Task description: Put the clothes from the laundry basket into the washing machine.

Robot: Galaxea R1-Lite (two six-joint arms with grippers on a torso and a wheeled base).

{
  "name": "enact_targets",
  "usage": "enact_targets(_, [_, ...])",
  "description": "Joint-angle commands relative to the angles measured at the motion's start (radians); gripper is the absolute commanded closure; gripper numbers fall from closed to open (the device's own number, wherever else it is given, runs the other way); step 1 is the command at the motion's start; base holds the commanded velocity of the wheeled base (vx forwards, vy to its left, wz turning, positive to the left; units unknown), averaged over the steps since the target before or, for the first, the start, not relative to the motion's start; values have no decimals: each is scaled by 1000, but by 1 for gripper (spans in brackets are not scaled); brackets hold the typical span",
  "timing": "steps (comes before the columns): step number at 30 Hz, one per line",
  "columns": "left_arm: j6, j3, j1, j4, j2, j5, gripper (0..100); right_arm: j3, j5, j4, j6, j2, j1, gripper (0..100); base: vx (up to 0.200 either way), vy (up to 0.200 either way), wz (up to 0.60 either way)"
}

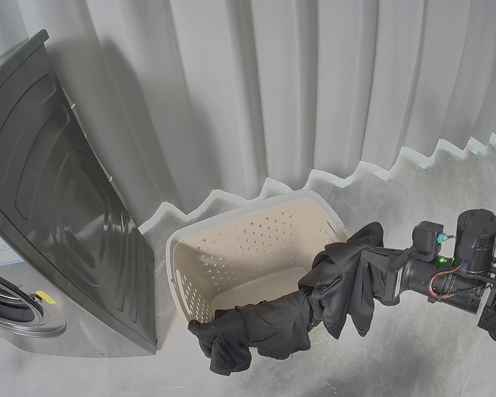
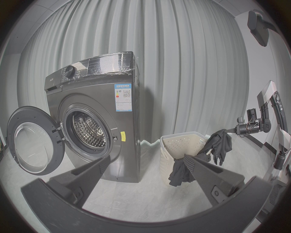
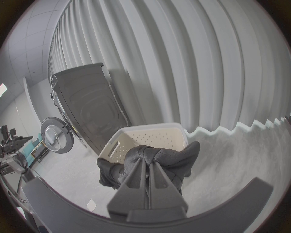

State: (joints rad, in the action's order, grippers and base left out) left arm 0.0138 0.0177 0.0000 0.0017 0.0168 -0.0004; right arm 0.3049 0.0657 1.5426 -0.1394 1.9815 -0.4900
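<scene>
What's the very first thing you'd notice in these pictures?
The black garment grabs the eye: it is pinched in the right gripper and droops over the near rim of the cream laundry basket on the floor. Next comes the big grey washing machine, on the robot's left of the basket, with its round door swung wide open.

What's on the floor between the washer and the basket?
Nothing. The floor between the washer and the basket is bare, as the left wrist view shows.
</scene>
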Motion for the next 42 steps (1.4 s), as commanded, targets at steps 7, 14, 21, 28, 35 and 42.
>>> enact_targets(7, [-2,-16,0,0,-15,-1,0,30,-37,-1,15,-260,-30,100,0,0,0])
enact_targets(14, [0,-16,0,0,-15,-1,0,53,-44,-12,34,-349,-101,100,0,0,0])
enact_targets(21, [2,-16,0,0,-15,-1,0,59,-118,-22,87,-400,-111,100,0,0,0])
enact_targets(28, [5,-16,0,0,-15,-1,0,71,-196,-117,104,-458,-114,100,0,0,0])
enact_targets(35, [9,-16,0,0,-15,-1,0,88,-305,-216,104,-515,-140,100,-143,0,0])
enact_targets(42, [6,-16,0,0,-15,-3,0,86,-307,-216,104,-518,-140,100,-200,0,0])
